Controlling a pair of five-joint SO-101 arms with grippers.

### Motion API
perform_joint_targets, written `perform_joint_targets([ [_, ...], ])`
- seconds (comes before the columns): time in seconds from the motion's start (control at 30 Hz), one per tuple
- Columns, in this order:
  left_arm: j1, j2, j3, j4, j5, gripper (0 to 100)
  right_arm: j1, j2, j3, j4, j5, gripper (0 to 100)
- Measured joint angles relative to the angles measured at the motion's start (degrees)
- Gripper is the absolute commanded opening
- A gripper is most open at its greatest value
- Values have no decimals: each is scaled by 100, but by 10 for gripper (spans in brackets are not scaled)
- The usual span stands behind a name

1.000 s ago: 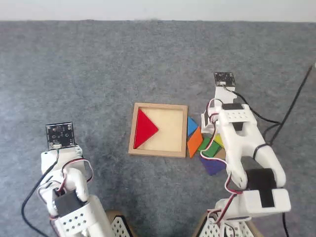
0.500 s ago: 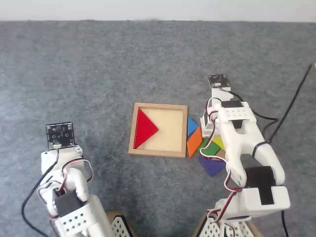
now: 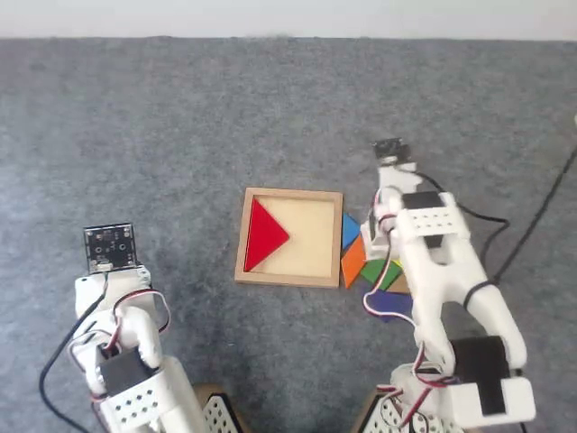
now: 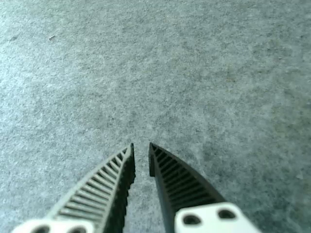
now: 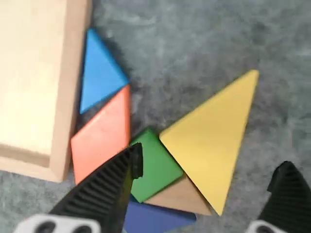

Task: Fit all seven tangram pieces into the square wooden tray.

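Grey felt-like carpet point(image 3: 180, 117) across the table, pale strip point(image 3: 270, 18) along its far edge.

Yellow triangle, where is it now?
In the right wrist view the yellow triangle lies on the carpet on the tray's right-arm side, against the green piece and the tan piece, below the open right end effector.

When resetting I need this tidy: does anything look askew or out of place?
Nothing looks damaged or spilled. Only the red triangle lies in the tray; the rest, including the yellow triangle, sit bunched on the carpet beside it.
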Motion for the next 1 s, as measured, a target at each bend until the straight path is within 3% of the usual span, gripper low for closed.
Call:
perform_joint_targets([
  [0.17, 0, 0, 0, 0, 0, 63, -44, 607, -44, -211, -9, 402],
  [0.5, 0, 0, 0, 0, 0, 63, 527, 1477, -1037, 448, 273, 401],
  [1.0, 0, 0, 0, 0, 0, 63, 615, 2505, -2075, 686, 422, 401],
])
